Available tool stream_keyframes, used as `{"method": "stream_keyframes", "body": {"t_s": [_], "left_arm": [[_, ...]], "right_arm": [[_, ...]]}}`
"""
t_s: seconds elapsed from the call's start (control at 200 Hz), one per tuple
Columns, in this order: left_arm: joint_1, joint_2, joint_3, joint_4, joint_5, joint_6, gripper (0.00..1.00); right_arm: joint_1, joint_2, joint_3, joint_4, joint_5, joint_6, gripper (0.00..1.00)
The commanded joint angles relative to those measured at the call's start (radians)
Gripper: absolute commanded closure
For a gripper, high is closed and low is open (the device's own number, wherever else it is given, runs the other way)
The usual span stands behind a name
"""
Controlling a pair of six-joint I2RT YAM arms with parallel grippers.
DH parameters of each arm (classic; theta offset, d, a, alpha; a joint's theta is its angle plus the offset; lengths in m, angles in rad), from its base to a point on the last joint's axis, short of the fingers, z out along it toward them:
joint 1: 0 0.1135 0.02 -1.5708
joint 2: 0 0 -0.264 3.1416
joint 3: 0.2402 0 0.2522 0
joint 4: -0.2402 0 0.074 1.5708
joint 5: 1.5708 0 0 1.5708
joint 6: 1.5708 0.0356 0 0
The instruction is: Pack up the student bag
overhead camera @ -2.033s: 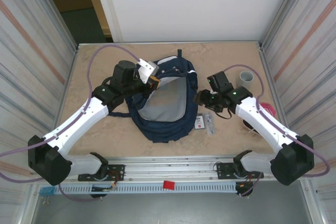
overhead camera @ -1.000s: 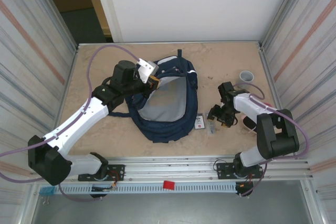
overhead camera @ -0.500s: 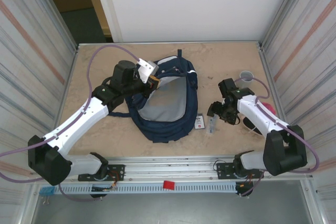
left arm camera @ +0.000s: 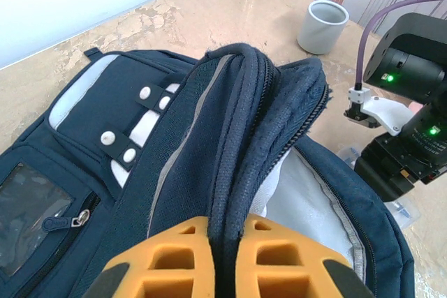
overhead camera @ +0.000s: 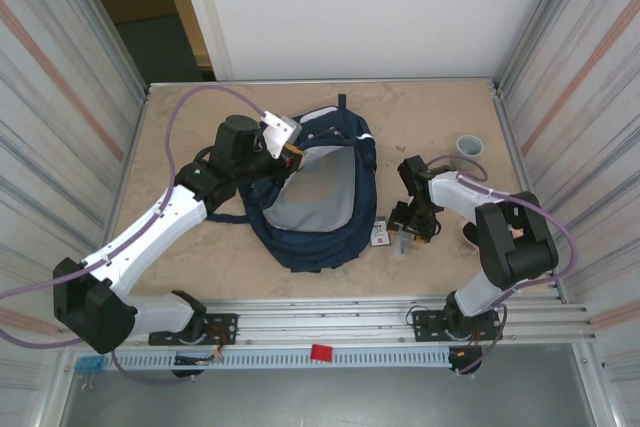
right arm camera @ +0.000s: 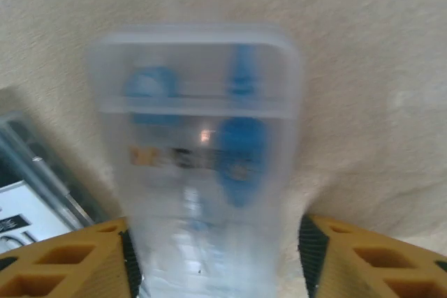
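The student bag [overhead camera: 300, 245] lies mid-table, navy, its main compartment gaping and showing pale lining. My left gripper [overhead camera: 292, 155] is shut on the bag's thick padded opening rim [left arm camera: 234, 137], with the rim pinched between the orange fingers [left arm camera: 174, 256] and held up. My right gripper [overhead camera: 406, 230] points down at the table just right of the bag. In the right wrist view it [right arm camera: 213, 242] straddles a clear plastic case [right arm camera: 202, 137] with blue items inside. The left pad touches the case, while a gap stays at the right pad, so it is open.
A small white packet [overhead camera: 380, 235] lies between the bag and the clear case [overhead camera: 403, 243], and its corner [right arm camera: 21, 218] sits left of the case. A grey cup [overhead camera: 470, 146] stands at the back right. Metal walls close in on both sides.
My right gripper swung in from the right, came down over the clear case, and its jaws stayed open around it. The left gripper and the bag have not moved.
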Motion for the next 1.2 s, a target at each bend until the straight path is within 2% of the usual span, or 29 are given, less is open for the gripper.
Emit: {"method": "stream_keyframes", "body": {"t_s": [0.0, 0.16, 0.326, 0.516, 0.646, 0.742, 0.892, 1.102, 1.193], "left_arm": [[0.011, -0.038, 0.033, 0.056, -0.017, -0.013, 1.00], [0.012, -0.036, 0.036, 0.055, -0.014, -0.013, 1.00], [0.012, -0.036, 0.039, 0.053, 0.000, -0.015, 1.00], [0.011, -0.036, 0.033, 0.063, 0.008, -0.025, 1.00], [0.011, -0.032, 0.034, 0.071, 0.018, -0.031, 1.00], [0.011, -0.030, 0.034, 0.076, 0.024, -0.037, 1.00], [0.009, -0.029, 0.037, 0.078, 0.033, -0.042, 1.00], [0.008, -0.035, 0.045, 0.084, 0.048, -0.042, 1.00], [0.007, -0.040, 0.051, 0.080, 0.051, -0.034, 1.00]], "right_arm": [[0.002, 0.018, -0.004, -0.015, 0.041, -0.010, 0.51], [-0.015, 0.000, -0.002, -0.024, 0.042, -0.013, 0.61], [-0.005, -0.142, 0.028, -0.047, 0.026, 0.008, 0.62], [0.083, -0.401, 0.067, 0.036, -0.066, 0.081, 0.63], [0.163, -0.481, 0.051, 0.169, -0.132, 0.218, 0.62], [0.251, -0.466, 0.044, 0.284, -0.146, 0.306, 0.62], [0.372, -0.348, 0.073, 0.447, -0.171, 0.412, 0.61], [0.410, -0.171, 0.080, 0.640, -0.174, 0.561, 0.60], [0.408, -0.130, 0.082, 0.678, -0.132, 0.594, 0.56]]}}
